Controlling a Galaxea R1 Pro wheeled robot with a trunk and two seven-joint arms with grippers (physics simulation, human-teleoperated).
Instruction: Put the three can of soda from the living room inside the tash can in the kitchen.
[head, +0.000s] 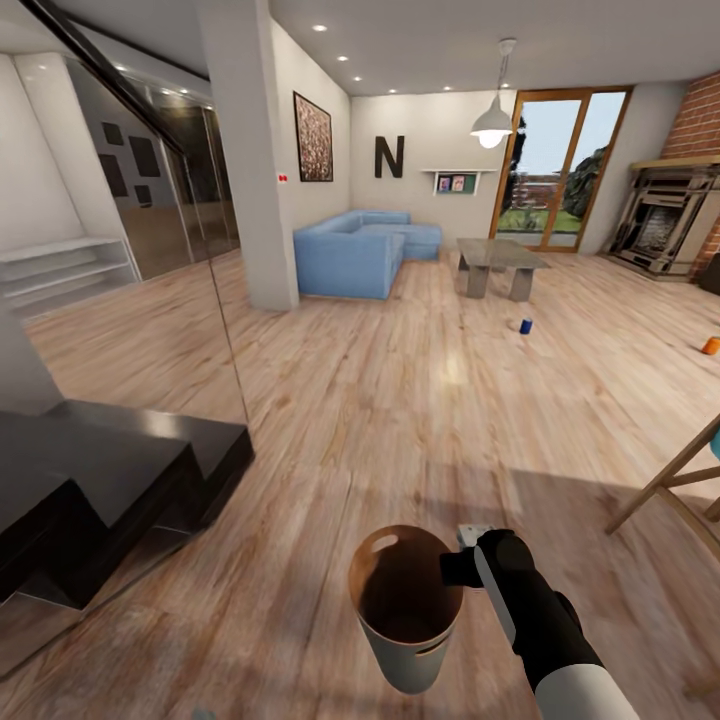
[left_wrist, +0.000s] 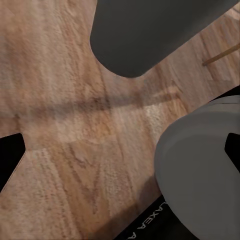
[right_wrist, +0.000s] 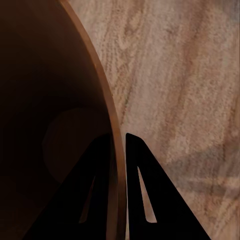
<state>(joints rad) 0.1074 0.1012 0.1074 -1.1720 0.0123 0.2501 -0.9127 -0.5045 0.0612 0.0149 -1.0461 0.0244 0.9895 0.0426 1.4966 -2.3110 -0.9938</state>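
My right gripper (head: 462, 562) is shut on the rim of the trash can (head: 415, 655), a pale grey bin with a brown inside, held low in front of me over the wood floor. In the right wrist view one of the fingers (right_wrist: 142, 200) lies outside the rim (right_wrist: 102, 95) and the other inside it; the bin's bottom looks bare. One orange soda can (head: 711, 346) stands on the floor far off to the right, near the brick fireplace (head: 670, 215). My left gripper (left_wrist: 120, 150) hangs open over the floor beside my grey body.
A small blue can (head: 525, 325) stands on the floor ahead, before a grey coffee table (head: 500, 262) and a blue sofa (head: 360, 250). Black stair steps (head: 120, 460) and a glass panel are at the left, with a white pillar (head: 250, 150) behind. Wooden furniture legs (head: 680, 480) reach in at the right.
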